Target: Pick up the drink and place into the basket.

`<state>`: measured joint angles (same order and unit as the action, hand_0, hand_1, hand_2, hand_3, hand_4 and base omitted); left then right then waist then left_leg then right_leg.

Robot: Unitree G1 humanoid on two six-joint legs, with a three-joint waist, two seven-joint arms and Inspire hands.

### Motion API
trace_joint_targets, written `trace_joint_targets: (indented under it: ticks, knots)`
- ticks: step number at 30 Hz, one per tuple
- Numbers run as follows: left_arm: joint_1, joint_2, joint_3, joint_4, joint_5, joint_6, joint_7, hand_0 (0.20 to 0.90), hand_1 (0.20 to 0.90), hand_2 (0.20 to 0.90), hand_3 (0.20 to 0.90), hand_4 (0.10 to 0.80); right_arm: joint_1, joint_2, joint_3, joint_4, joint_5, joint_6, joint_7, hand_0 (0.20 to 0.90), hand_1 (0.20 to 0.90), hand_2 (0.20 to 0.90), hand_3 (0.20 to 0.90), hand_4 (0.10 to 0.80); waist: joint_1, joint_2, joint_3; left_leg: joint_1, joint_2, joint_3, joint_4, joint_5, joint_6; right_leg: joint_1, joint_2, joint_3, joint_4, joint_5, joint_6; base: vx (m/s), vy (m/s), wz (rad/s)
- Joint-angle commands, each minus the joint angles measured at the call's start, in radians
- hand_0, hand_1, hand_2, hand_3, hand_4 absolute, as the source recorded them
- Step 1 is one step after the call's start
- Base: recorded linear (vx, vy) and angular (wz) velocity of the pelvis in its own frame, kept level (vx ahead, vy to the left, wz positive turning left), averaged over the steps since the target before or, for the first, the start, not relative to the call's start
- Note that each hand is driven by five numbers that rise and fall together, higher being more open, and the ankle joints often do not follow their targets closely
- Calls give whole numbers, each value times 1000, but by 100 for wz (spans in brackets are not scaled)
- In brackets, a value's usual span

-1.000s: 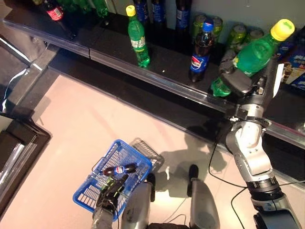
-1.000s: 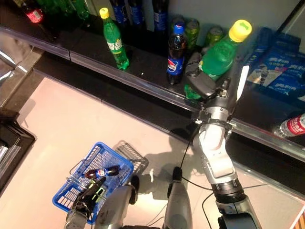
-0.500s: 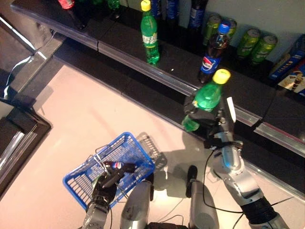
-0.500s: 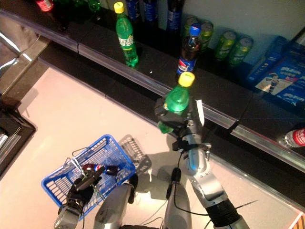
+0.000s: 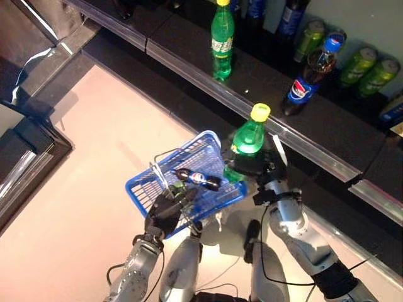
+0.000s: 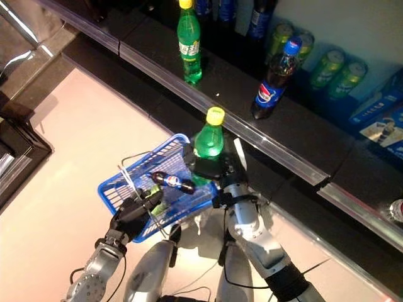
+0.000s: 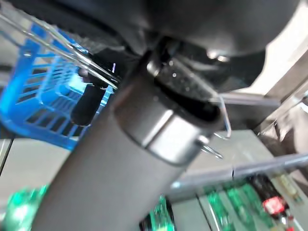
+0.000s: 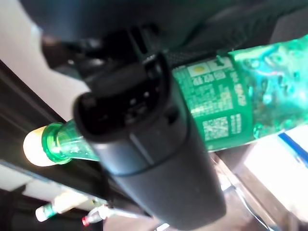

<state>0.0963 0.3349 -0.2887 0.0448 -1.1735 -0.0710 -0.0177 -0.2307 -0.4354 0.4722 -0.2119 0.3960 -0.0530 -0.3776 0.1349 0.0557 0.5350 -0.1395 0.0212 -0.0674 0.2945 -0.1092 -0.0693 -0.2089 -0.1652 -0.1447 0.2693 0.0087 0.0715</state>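
While clasped upright in the right hand, green bottle just beside the basket rim, cap up, apparently not yet inside; left hand curled on the wire handle.

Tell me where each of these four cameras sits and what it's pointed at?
Left eye view: on the head, looking down at the blue basket held by the left hand, with both arms showing.
Right eye view: beside it, same scene; the right hand holds the green bottle.
Left wrist view: on the left arm, facing the basket.
Right wrist view: on the right arm, facing the bottle.
Shared: basket and green bottle.
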Motion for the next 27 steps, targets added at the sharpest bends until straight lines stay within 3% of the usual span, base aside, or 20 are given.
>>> trace_joint_targets:
  ticks: [1, 12, 20, 27]
  knots:
    - [-47, 83, 89, -416, -35, -136, -225, 300, 300, 300, 200, 100, -165, 39, 7, -199, -39, -114, -7, 300, 300, 300, 200, 100, 10, -17, -125, -69, -40, -1, 96, 125, 43, 163, 7, 2, -70, -27, -34, 32, -19, 15]
    - [-104, 105, 104, -548, -66, -71, -339, 300, 300, 300, 200, 100, -202, 89, 76, -165, -66, -76, -56, 300, 300, 300, 200, 100, 56, -35, -151, -45, -51, -27, 68, 101, 43, 204, -8, -20, -115, -17, -15, 37, -13, 9]
    - [-174, 134, 89, -628, -97, 1, -510, 300, 300, 300, 200, 100, -225, 118, 124, -136, -83, -12, -93, 300, 300, 300, 200, 100, 74, -41, -162, -51, -57, -35, 80, 92, 41, 217, -17, -19, -126, -11, -7, 39, 10, 2]
    - [-215, 150, 100, -669, -111, -22, -592, 300, 300, 300, 200, 100, -205, 139, 145, -116, -111, 7, -108, 300, 300, 300, 200, 100, 81, -43, -173, -63, -59, -39, 86, 91, 35, 225, -23, -20, -136, -10, -3, 25, 14, 12]
